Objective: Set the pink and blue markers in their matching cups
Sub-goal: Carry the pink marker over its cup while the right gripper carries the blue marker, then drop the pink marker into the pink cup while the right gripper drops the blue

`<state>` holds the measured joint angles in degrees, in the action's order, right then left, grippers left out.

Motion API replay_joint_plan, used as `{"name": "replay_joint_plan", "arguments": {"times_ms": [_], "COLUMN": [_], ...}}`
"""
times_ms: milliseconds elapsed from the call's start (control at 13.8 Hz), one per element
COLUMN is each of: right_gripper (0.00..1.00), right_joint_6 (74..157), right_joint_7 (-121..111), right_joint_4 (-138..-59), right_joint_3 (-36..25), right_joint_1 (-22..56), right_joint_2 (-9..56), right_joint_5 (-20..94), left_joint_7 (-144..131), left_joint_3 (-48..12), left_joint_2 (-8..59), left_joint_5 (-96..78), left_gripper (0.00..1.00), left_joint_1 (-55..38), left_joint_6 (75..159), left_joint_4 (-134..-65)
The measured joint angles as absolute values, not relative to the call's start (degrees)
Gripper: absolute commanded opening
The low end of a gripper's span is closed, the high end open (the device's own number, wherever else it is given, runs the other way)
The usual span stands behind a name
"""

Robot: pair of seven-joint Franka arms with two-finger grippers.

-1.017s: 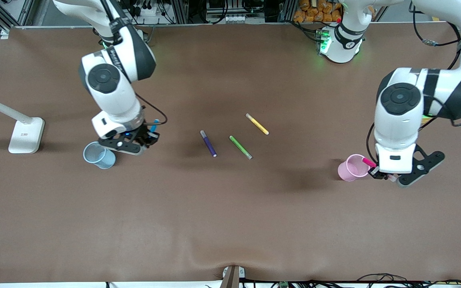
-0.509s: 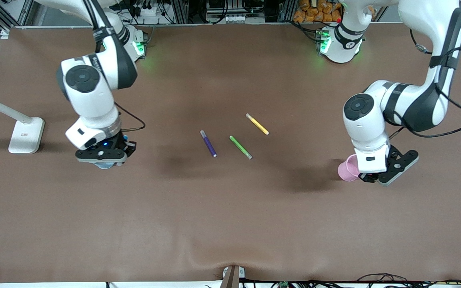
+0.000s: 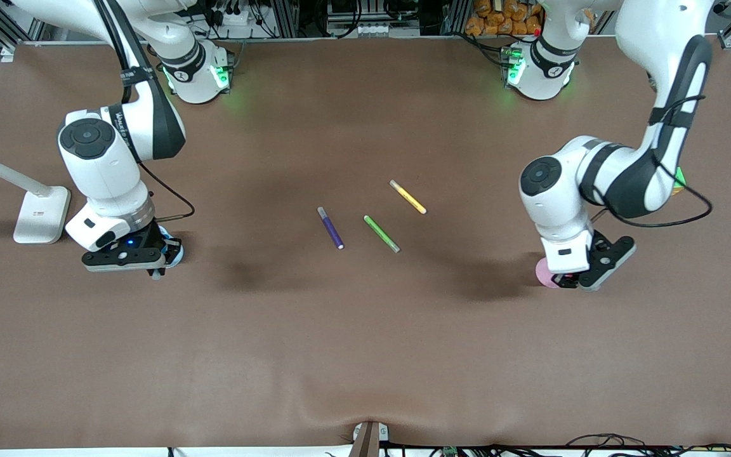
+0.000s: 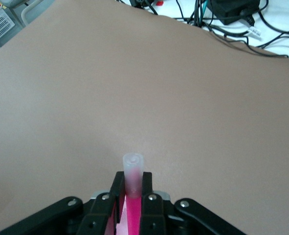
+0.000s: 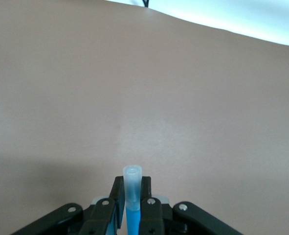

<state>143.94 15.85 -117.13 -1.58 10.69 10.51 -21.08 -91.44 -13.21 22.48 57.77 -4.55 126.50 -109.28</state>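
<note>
My left gripper (image 3: 570, 278) is over the pale pink cup (image 3: 540, 273), of which only a sliver shows beside the hand. In the left wrist view my left gripper (image 4: 132, 178) is shut on the pink marker (image 4: 133, 165), paler end pointing out past the fingertips. My right gripper (image 3: 153, 261) is over the pale blue cup (image 3: 176, 253), which it mostly hides. In the right wrist view my right gripper (image 5: 132, 183) is shut on the blue marker (image 5: 132, 176), greyish end out. Both markers are hidden in the front view.
A dark purple pen (image 3: 330, 228), a green pen (image 3: 382, 233) and a yellow pen (image 3: 408, 197) lie mid-table between the arms. A white lamp base (image 3: 40, 214) stands at the right arm's end, beside the right gripper.
My right gripper has swung from beside the blue cup to over it, with the blue marker. My left gripper has moved from beside the pink cup to over it, with the pink marker.
</note>
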Motion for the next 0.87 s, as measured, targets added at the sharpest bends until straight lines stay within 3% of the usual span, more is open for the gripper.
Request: {"name": "replay_joint_plan", "arguments": {"times_ms": [509, 581, 654, 726, 799, 872], "right_gripper": [0.0, 0.0, 0.0, 0.0, 0.0, 0.0], "right_joint_6": [157.97, 158.82, 159.66, 161.02, 162.56, 163.84], "right_joint_7": [11.71, 11.66, 11.66, 11.66, 11.66, 11.66], "right_joint_4": [-124.63, -125.22, -125.54, -125.85, -126.33, -126.98], "right_joint_3": [-1.63, -1.62, -1.6, -1.6, -1.6, -1.6], "right_joint_1": [3.09, 2.96, 2.93, 2.83, 2.69, 2.56], "right_joint_2": [11.37, 11.51, 11.75, 12.15, 12.7, 13.18], "right_joint_5": [-22.56, -22.6, -22.6, -22.61, -22.61, -22.61], "left_joint_7": [-93.39, -93.4, -93.4, -93.4, -93.4, -93.4], "left_joint_3": [-13.15, -13.13, -13.11, -13.09, -13.09, -13.08], "left_joint_2": [23.47, 23.47, 23.47, 23.47, 23.47, 23.44], "left_joint_5": [57.9, 57.9, 57.9, 57.9, 57.9, 57.94], "left_gripper": [0.0, 0.18, 0.44, 0.77, 1.0, 1.0], "left_joint_1": [-4.75, -4.67, -4.59, -4.53, -4.5, -4.49], "left_joint_6": [126.49, 126.48, 126.47, 126.45, 126.36, 126.16], "left_joint_4": [-109.82, -109.93, -110.02, -110.08, -110.12, -110.11]}}
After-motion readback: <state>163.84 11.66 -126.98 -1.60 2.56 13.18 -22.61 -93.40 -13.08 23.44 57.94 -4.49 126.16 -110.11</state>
